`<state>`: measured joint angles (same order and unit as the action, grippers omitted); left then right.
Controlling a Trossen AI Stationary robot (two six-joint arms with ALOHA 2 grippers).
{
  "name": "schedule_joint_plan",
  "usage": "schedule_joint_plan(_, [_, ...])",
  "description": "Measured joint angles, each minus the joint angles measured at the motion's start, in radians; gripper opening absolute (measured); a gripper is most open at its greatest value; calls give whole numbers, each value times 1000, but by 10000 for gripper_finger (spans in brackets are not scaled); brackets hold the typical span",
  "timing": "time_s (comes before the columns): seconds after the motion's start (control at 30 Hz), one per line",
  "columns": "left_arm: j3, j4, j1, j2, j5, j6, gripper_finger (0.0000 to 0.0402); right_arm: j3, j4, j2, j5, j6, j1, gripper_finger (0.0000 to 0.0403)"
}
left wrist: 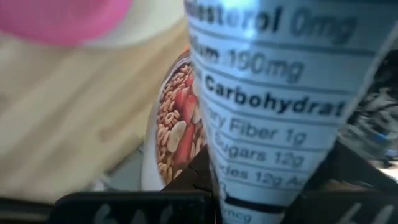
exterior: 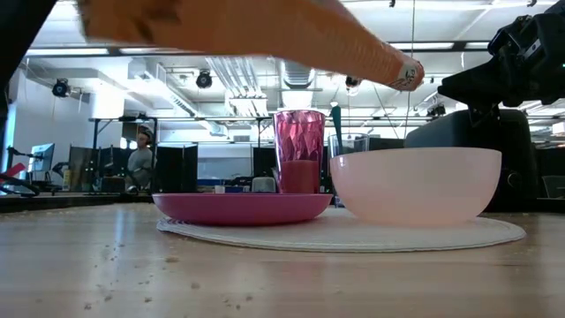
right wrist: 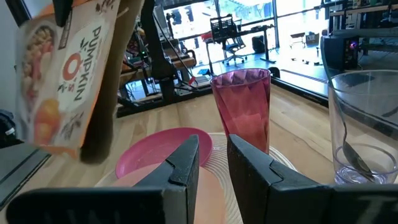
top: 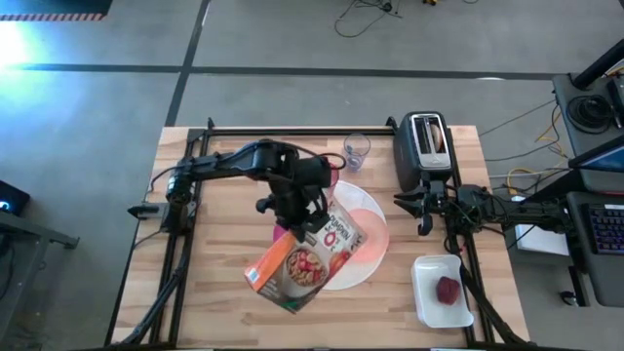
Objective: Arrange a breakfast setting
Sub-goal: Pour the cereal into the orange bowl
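My left gripper [top: 310, 216] is shut on an orange cereal box [top: 300, 261] and holds it in the air over the white plate [top: 375, 255]. The peach bowl [exterior: 415, 185] and the magenta plate [exterior: 243, 208] rest on that white plate, and the pink cup [exterior: 300, 150] stands behind them. A dark red fruit [top: 448, 290] lies in a white tray [top: 429, 302] at the near right. My right gripper [right wrist: 212, 163] waits at the table's right side [top: 425, 207], pointing level at the cup, its fingers a little apart with nothing between them. A bagel shows in the toaster. My left gripper pinches the cereal box between its two fingers [left wrist: 130, 208] at the end by the nutrition panel [left wrist: 261, 180]. It comes from above, slanting down. The box hangs clear of the table and tilted, its free end [top: 278, 291] toward the near edge.
A black toaster [top: 424, 146] stands at the far right, with a clear glass [top: 357, 151] holding a spoon beside it. Bare wood lies at the near left [top: 214, 283]. A person sits far back in the room [exterior: 139, 163].
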<state>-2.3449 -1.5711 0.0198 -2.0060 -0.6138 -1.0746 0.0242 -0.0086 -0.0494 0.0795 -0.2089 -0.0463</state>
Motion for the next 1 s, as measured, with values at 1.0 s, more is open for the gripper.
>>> schedule_joint_plan(1.0, [1,157,-137,-82,-299,-432,0,0,0,0,0,0,0,73])
